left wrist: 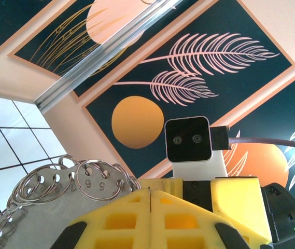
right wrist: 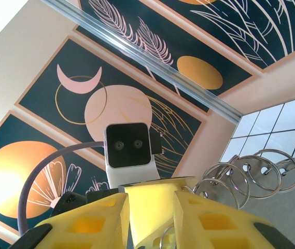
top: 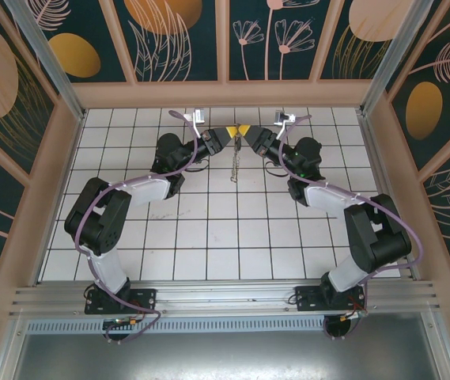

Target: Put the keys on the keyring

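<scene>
The keyring [top: 235, 162] hangs as a bumpy silvery strip from the spot where both grippers meet, high above the far tiles. Up close it is a row of split rings [left wrist: 98, 179] threaded through a grey plate with numbered holes. My left gripper [top: 231, 131] is shut, with a thin metal edge pinched between its yellow fingers [left wrist: 131, 218]. My right gripper [top: 246, 131] faces it tip to tip. Its jaws stand apart [right wrist: 151, 199], the left gripper's yellow tip sits in the gap, and more of the keyring's rings [right wrist: 264, 168] hang to the right. The keys are hidden.
White tiled floor [top: 225, 229] lies below the raised grippers, walled by patterned panels [top: 169, 39]. Each wrist camera faces the other: the right arm's camera [left wrist: 187, 139] and the left arm's camera [right wrist: 127, 145]. Purple cables [top: 130, 186] run along both arms.
</scene>
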Action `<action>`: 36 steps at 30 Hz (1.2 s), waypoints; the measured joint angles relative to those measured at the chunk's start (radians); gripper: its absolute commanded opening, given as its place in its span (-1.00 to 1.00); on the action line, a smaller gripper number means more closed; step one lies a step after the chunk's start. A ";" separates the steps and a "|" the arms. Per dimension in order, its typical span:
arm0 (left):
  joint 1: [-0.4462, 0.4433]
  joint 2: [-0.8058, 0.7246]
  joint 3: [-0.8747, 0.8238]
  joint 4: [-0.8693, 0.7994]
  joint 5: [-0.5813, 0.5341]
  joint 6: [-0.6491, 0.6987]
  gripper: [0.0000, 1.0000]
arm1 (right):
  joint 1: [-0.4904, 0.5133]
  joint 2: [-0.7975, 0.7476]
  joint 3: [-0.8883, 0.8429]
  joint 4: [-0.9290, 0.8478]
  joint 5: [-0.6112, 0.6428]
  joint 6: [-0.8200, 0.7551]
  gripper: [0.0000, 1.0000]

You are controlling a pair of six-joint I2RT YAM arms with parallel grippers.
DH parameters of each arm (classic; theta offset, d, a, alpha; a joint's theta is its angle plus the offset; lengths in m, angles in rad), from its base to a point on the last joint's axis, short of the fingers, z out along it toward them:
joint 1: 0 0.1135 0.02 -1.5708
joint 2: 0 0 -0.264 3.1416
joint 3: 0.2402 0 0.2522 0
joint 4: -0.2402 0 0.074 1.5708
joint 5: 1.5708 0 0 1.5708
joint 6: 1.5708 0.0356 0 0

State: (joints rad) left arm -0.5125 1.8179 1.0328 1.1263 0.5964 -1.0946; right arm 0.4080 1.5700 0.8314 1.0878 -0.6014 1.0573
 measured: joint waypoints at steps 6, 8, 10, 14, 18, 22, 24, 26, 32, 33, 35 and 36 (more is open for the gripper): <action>0.000 0.000 -0.001 0.002 0.000 0.000 -1.00 | -0.002 0.000 0.000 0.001 -0.001 0.000 -0.42; 0.000 0.000 -0.001 0.006 0.002 0.000 -1.00 | -0.006 -0.005 -0.002 0.001 -0.001 0.000 -0.42; 0.000 -0.001 -0.001 0.008 0.007 0.001 -1.00 | -0.015 -0.020 -0.012 0.000 0.002 -0.001 -0.42; 0.000 -0.002 -0.001 0.007 0.024 0.021 -1.00 | -0.042 -0.092 -0.046 -0.032 0.013 -0.013 -0.43; 0.000 -0.002 -0.001 0.008 0.049 0.048 -1.00 | -0.047 -0.179 -0.056 -0.077 0.032 -0.055 -0.43; 0.000 -0.002 0.000 0.026 0.077 0.071 -1.00 | -0.047 -0.218 -0.060 -0.097 0.033 -0.081 -0.42; 0.000 -0.002 0.002 0.043 0.092 0.079 -1.00 | -0.047 -0.219 -0.062 -0.106 0.033 -0.085 -0.40; 0.000 -0.002 0.007 0.056 0.106 0.086 -1.00 | -0.047 -0.219 -0.067 -0.114 0.033 -0.088 -0.40; 0.000 -0.002 0.013 0.085 0.138 0.103 -1.00 | -0.043 -0.189 -0.070 -0.116 0.032 -0.089 -0.39; 0.000 -0.002 0.013 0.086 0.141 0.105 -1.00 | -0.040 -0.179 -0.070 -0.116 0.032 -0.088 -0.39; 0.000 -0.002 0.013 0.087 0.145 0.108 -1.00 | -0.030 -0.161 -0.070 -0.116 0.032 -0.086 -0.39; 0.000 -0.002 0.013 0.086 0.148 0.109 -1.00 | -0.023 -0.151 -0.070 -0.116 0.032 -0.086 -0.39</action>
State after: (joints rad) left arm -0.5125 1.8156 1.0454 1.2125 0.7448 -0.9859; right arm 0.3847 1.4189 0.7612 0.9722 -0.5697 0.9710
